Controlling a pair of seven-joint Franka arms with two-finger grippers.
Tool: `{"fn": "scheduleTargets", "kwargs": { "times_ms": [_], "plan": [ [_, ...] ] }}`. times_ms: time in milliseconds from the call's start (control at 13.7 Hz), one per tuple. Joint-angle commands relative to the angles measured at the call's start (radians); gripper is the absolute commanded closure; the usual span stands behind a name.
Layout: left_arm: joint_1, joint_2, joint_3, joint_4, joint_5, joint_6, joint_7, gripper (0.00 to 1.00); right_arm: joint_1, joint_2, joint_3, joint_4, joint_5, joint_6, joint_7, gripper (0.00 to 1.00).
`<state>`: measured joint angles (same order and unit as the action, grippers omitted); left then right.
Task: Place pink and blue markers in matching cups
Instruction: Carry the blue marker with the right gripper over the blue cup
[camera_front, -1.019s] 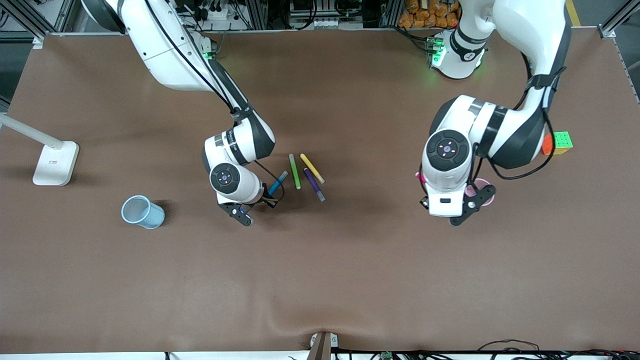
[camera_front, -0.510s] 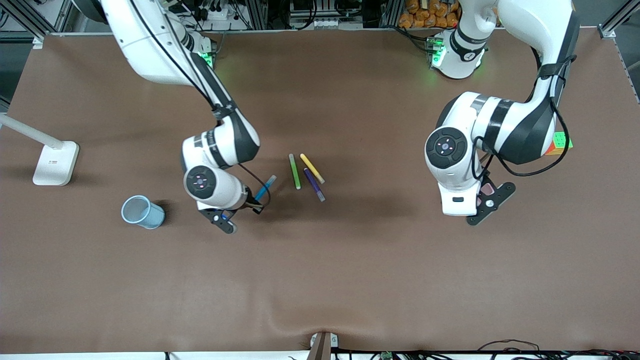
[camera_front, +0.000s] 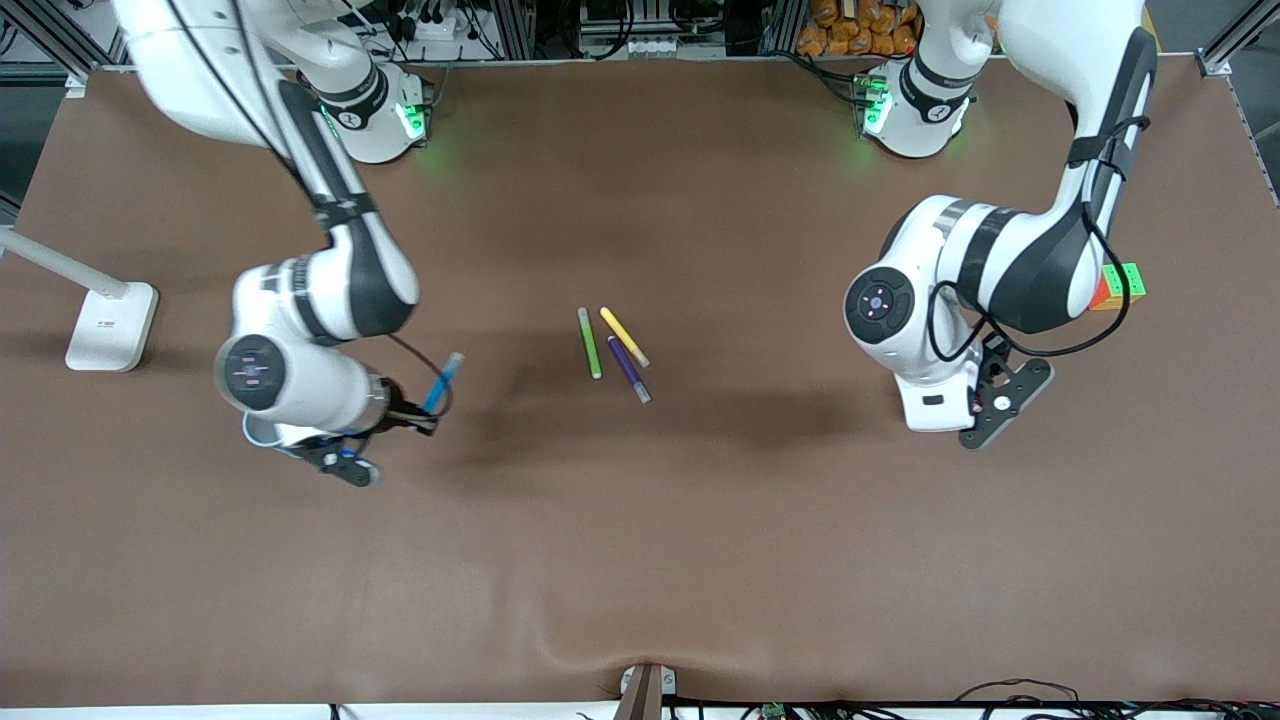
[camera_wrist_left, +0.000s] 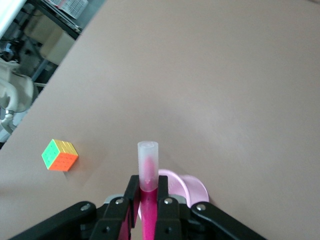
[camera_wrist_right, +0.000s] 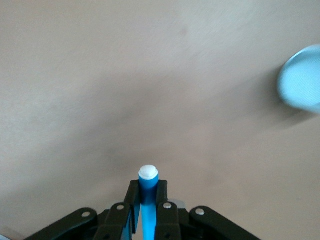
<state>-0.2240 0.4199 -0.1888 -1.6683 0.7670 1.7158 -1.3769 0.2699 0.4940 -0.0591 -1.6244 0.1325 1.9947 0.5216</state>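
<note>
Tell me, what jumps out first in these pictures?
Each robot arm holds a marker up in the air. The right end effector is shut on the blue marker close by the pale blue cup; the left end effector is shut on the pink marker just over the pink cup. Green, yellow and purple markers lie mid-table.

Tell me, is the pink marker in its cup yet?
Not yet. The left gripper is shut on the pink marker, holding it in the air above the pink cup.
</note>
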Motion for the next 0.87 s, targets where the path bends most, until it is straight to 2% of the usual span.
{"fn": "scheduleTargets", "kwargs": {
  "times_ms": [0,73,291,510,801],
  "plan": [
    [0.020,-0.026,-0.006,-0.042,0.072,0.007,-0.069,0.95,-0.067,-0.023,0.016,0.063,-0.068,-0.075,-0.128,1.00],
    [0.020,-0.020,-0.006,-0.050,0.095,0.007,-0.097,0.97,-0.093,-0.034,0.018,0.072,-0.097,-0.077,-0.180,1.00],
    [0.017,0.019,-0.008,-0.057,0.155,0.007,-0.210,0.98,-0.145,-0.045,0.018,0.095,-0.152,-0.056,-0.349,1.00],
    [0.012,0.043,-0.008,-0.097,0.221,0.008,-0.324,0.98,-0.178,-0.057,0.016,0.093,-0.174,0.004,-0.394,1.00],
    [0.002,0.086,-0.009,-0.146,0.296,0.018,-0.487,0.98,-0.196,-0.117,0.016,-0.030,-0.179,0.151,-0.394,1.00]
  ]
}}
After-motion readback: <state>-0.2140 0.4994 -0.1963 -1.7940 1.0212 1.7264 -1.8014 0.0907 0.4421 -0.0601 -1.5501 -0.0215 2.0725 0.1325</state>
